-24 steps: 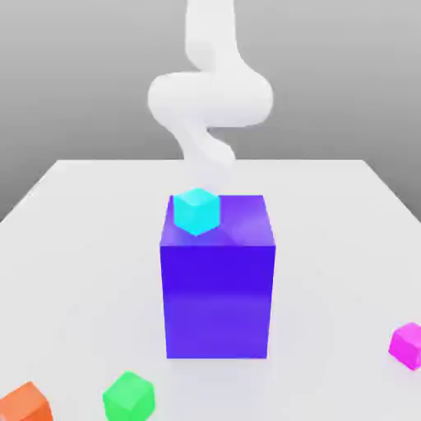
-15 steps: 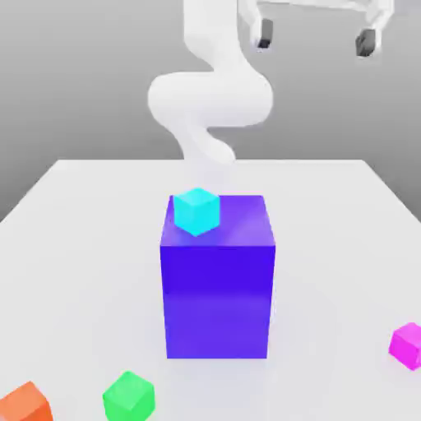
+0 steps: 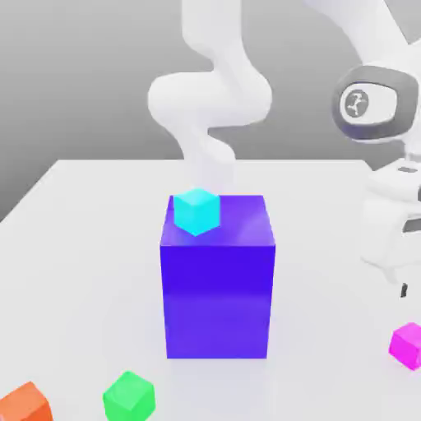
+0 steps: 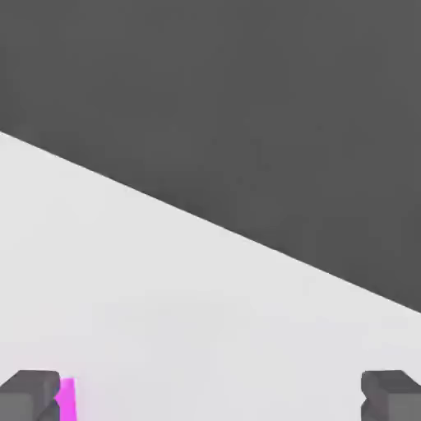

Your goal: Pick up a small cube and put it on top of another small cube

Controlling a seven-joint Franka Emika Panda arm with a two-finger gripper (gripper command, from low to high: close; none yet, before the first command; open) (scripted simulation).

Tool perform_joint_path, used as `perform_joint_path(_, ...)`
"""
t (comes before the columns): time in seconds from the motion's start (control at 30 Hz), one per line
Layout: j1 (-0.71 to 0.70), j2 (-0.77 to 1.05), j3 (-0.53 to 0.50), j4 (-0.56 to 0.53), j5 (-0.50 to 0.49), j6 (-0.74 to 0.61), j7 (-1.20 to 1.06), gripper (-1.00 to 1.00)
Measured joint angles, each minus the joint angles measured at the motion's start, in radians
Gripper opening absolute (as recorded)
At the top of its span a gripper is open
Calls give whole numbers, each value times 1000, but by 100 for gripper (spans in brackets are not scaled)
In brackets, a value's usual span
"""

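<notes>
Counts: four small cubes, one big block, one arm, one table [image 3: 82, 247].

Going from the exterior view's left to its right: orange cube [image 3: 25, 404], cut off at the bottom corner, sits on the table. Green cube [image 3: 129, 395] sits just beside it, also on the table, near the front edge. Cyan cube [image 3: 196, 210] sits on top of the large blue block [image 3: 217, 296], at the top face's left side, upright, slightly rotated so one corner faces the camera. The blue block stands mid-table, much taller and wider than any small cube. Magenta cube [image 3: 407, 344] sits on the table at the far right, partly cropped, well apart from the block.

The white arm's hand hangs above the magenta cube, not touching it.

Hand view: claw [image 4: 210, 395] spread wide, two dark fingertips [image 4: 30, 395] far apart, nothing between them; a magenta sliver [image 4: 67, 400] shows just beside one fingertip.

All small cubes look plain, solid-coloured, similar in size.
</notes>
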Motion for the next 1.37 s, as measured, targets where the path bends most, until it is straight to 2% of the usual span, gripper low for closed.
perform_joint_path(0.13, 58, 138, 27, -12, -17, 53, 34, 0)
perform_joint_path(0.27, 138, 283, -54, 16, -109, 148, 107, 0)
perform_joint_path(0.3, 160, 317, -81, 25, -134, 173, 126, -100)
perform_joint_path(0.53, 165, 324, -86, 27, -139, 179, 130, -100)
perform_joint_path(0.7, 75, 174, 3, -14, -11, 72, 39, -100)
perform_joint_path(1.1, -293, 20, -249, -75, 208, 12, -9, -100)
perform_joint_path(1.23, -401, 88, -342, -57, 258, 72, -10, -100)
perform_joint_path(1.27, -421, 128, -358, -46, 267, 103, -9, 100)
perform_joint_path(1.37, -421, 128, -358, -46, 267, 103, -9, 100)
